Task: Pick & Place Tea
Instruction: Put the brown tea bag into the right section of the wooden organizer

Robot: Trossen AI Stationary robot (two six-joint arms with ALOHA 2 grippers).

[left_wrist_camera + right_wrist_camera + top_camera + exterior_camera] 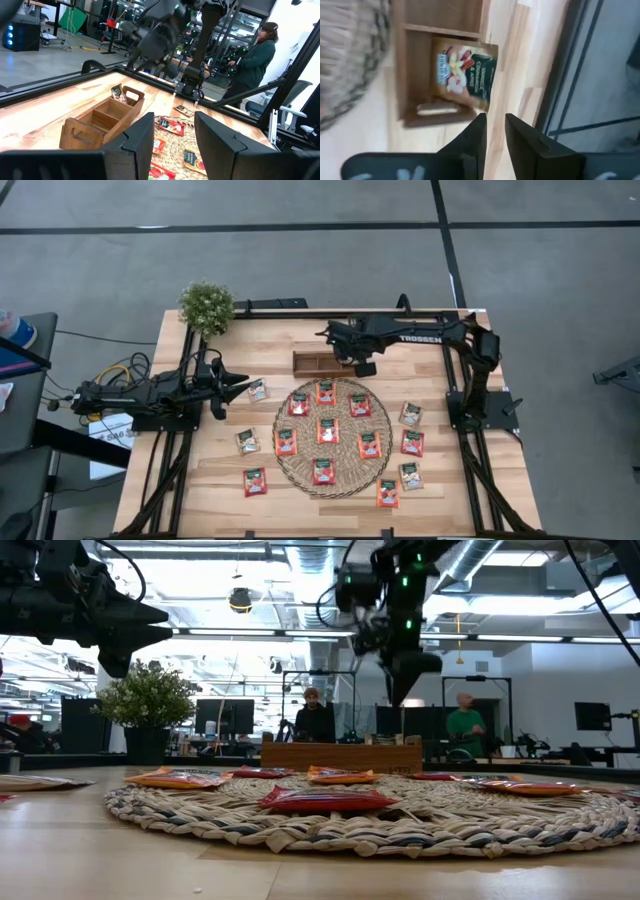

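Several red-orange tea sachets lie flat on the round woven mat (333,438), and more lie on the table to its left (247,440) and right (412,443). One tea sachet (465,72) leans tilted inside the end compartment of the wooden tray (322,362), against its wall; it also shows in the left wrist view (117,92). My right gripper (495,127) hangs above that end of the tray, pointing steeply down, open by a narrow gap and clear of the sachet. My left gripper (174,135) waits open at the table's left, pointing level.
A potted plant (207,305) stands at the far left corner. The tray's other compartments (100,117) look bare. Bare wood lies between tray and mat. People (313,715) (463,725) stand in the room beyond the far edge.
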